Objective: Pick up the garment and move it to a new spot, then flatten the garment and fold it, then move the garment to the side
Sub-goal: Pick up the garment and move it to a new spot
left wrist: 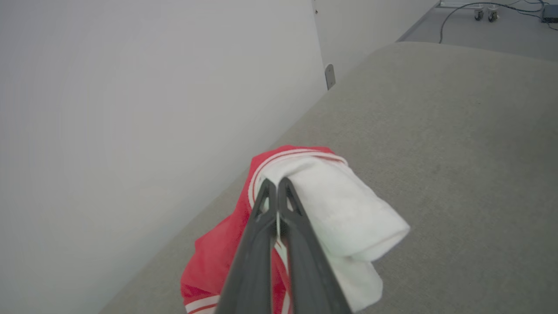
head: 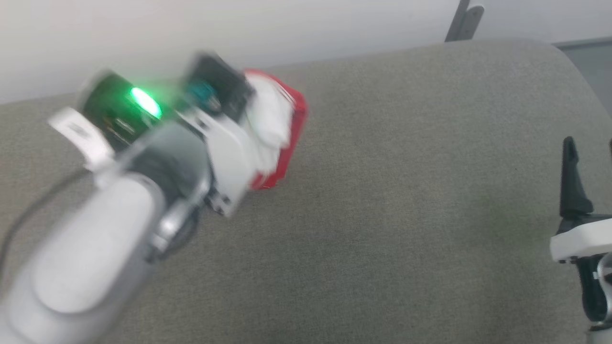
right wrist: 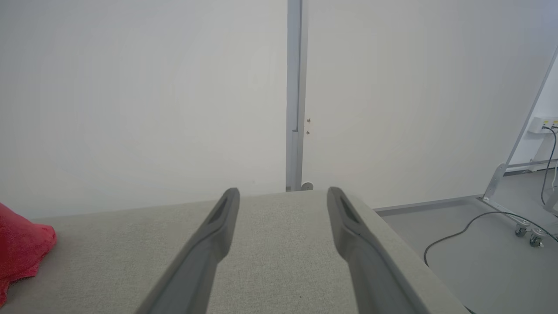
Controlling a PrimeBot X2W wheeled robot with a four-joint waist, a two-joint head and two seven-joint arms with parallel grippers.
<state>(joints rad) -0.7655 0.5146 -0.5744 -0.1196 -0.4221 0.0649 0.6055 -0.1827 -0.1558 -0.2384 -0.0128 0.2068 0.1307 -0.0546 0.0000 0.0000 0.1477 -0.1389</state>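
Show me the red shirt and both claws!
garment [left wrist: 348, 209]: left wrist view, white folded panel.
left claw [left wrist: 276, 183]: left wrist view, between shut fingertips.
right claw [right wrist: 283, 194]: right wrist view, between open fingertips.

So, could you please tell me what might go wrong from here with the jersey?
1. The left fingers are shut on just a thin fold of the red jersey, so the bunched rest could slip free.
2. The red jersey is close to the edge of the grey padded surface by the wall, so it might drop off there.
3. It is balled up and the open right fingers are well away, so flattening may go badly.
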